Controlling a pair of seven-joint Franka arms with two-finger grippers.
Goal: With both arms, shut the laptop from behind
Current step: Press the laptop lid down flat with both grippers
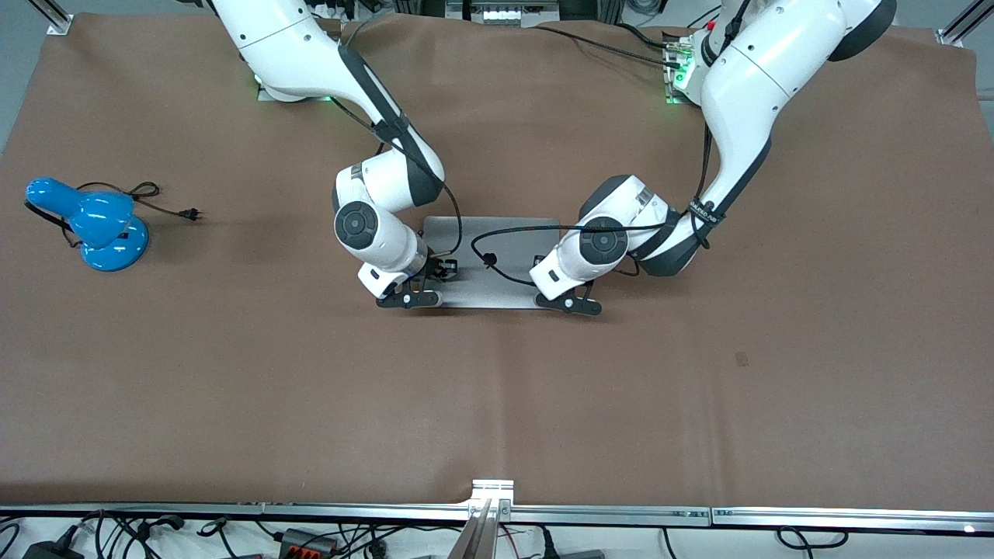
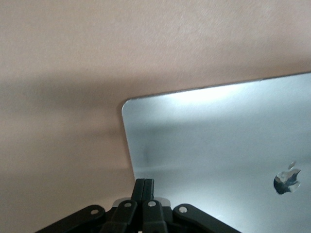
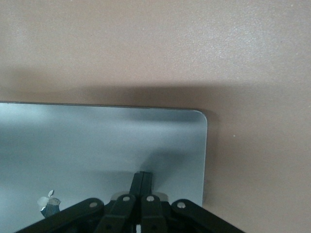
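Both pincers [image 1: 435, 272] shut empty at laptop [image 1: 497, 233], lamp [image 1: 93, 221] apart

Both arms are glossy white shells with dark grey bands and round dark grey joint caps ringed with concentric circles. The right arm [image 1: 373, 178], in the upper left of the frame, carries a black cable strapped along its dark band. The left arm [image 1: 738, 101], upper right, has a black cable looping off its wrist and a black strap with white lettering. Each base glows green. The left claw [image 2: 144, 187] and right claw [image 3: 141, 178] are black linkages with silver rivets.
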